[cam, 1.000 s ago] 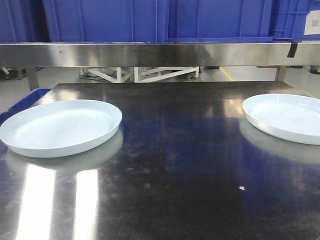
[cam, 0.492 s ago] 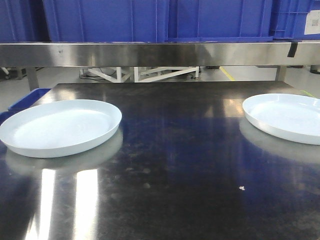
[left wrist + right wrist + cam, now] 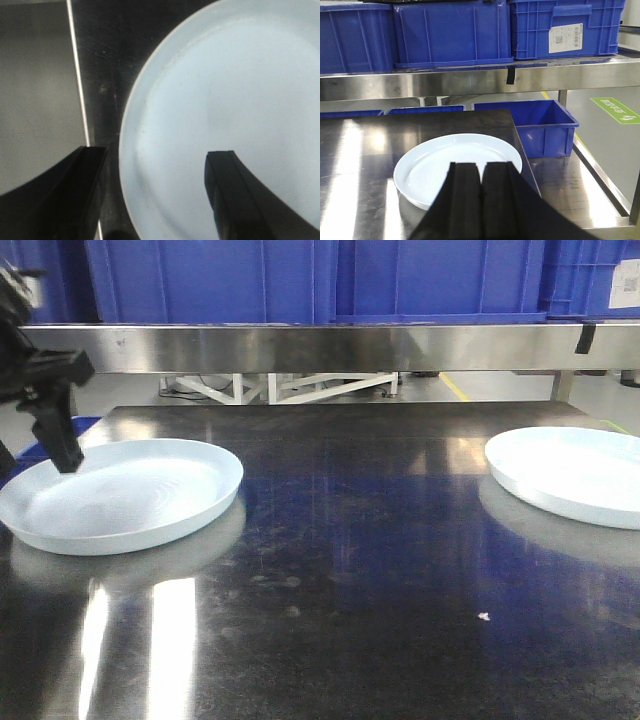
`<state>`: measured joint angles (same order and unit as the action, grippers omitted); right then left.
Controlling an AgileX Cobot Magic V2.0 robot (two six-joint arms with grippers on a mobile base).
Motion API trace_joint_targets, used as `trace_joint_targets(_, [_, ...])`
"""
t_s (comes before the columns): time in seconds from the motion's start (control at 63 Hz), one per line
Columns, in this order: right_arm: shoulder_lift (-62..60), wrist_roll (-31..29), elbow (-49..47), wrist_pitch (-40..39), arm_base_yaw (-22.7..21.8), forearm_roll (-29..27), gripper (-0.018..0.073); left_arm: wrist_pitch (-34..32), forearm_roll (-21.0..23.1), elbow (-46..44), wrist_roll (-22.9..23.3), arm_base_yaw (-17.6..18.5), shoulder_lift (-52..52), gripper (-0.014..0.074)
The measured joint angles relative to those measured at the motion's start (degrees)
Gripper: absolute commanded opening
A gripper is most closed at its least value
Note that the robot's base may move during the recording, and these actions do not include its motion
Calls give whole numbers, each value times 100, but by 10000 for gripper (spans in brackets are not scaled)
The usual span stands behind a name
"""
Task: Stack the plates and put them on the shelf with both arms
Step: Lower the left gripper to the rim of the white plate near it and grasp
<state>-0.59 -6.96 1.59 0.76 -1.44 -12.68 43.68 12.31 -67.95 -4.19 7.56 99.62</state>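
Newly in at 9 o'clock, left gripper (image 3: 35, 455) straddles the left plate's (image 3: 130, 495) rim, jaws apart, likely for a pinch; right gripper (image 3: 481, 187), fingers together, hangs short of the right plate (image 3: 575, 475) at 3 o'clock, shelf (image 3: 320, 347) at 12.

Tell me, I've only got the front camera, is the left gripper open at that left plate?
Observer: Yes, the left gripper is open, one finger outside the rim of the left plate, one over its inside.
Operator: And the right gripper? I can't see it.
Observer: The right gripper is shut, on the near side of the right plate.
Operator: Anything next to that plate?
Observer: An open blue crate, close on its right.
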Motion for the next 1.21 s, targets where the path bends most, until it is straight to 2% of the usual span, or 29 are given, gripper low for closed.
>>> trace_joint_targets(0.254, [0,0,0,0,0,0,57,-61,-31,-14,0,0,197,474])
trace_joint_targets(0.333, [0,0,0,0,0,0,57,-61,-32,-14,0,0,197,442])
trace_joint_targets(0.429, [0,0,0,0,0,0,57,-65,-32,-14,0,0,197,353])
trace_joint_targets(0.635, [0,0,0,0,0,0,57,-16,-42,-18,0,0,207,80])
trace_joint_targets(0.985, [0,0,0,0,0,0,57,47,-42,-53,0,0,207,88])
trace_joint_targets(1.207, [0,0,0,0,0,0,57,371,73,-477,0,0,147,88])
